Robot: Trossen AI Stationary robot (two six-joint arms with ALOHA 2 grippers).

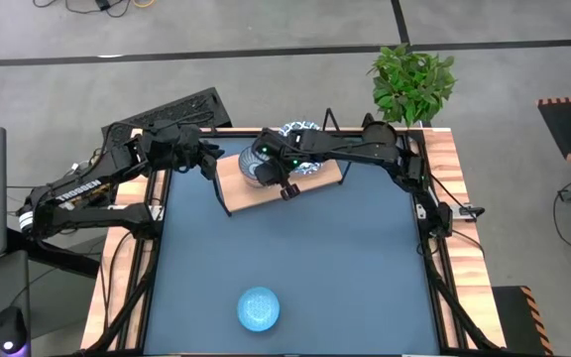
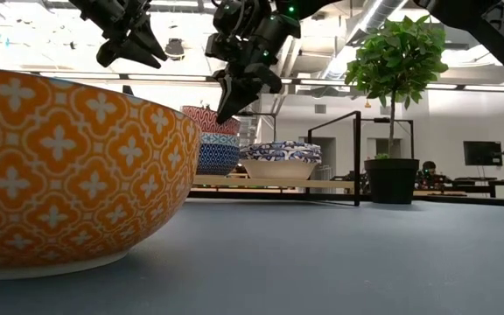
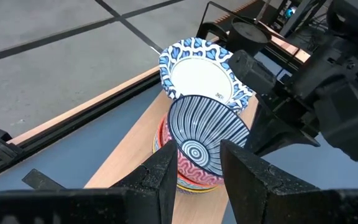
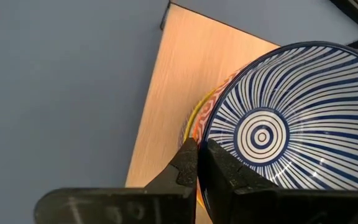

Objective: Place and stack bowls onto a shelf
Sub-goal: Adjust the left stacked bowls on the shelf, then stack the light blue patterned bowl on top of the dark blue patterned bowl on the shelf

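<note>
While I am holding the right gripper (image 4: 199, 163) over the stack, its two fingers are pressing together on the rim of the blue striped bowl (image 4: 291, 118). In the overhead camera this gripper (image 1: 287, 188) is hanging above the shelf (image 1: 234, 169), toward 12 o'clock of the table (image 1: 295, 248). The left gripper (image 3: 199, 163) is waiting at about 11 o'clock, fingers partly apart and holding nothing, pointing at the same stack.

The striped bowl, red patterned outside, is sitting on top of blue patterned bowls, with a yellow rim showing under it. A white bowl with blue rim (image 3: 197, 78) is standing just beside the stack on the board. One small bowl is not yet on the shelf: the bowl (image 1: 258, 308) at 6 o'clock, light blue inside and orange outside (image 2: 68, 175), very close to the low camera.

I am judging these bowls as glazed ceramic: stiff, rather heavy for their size, slippery and easy to chip. I think the best hold is on the rim, one finger inside and one outside the wall, closing gently. When stacking, I am expecting them to slide and clink, so lowering must be slow and centered.
</note>
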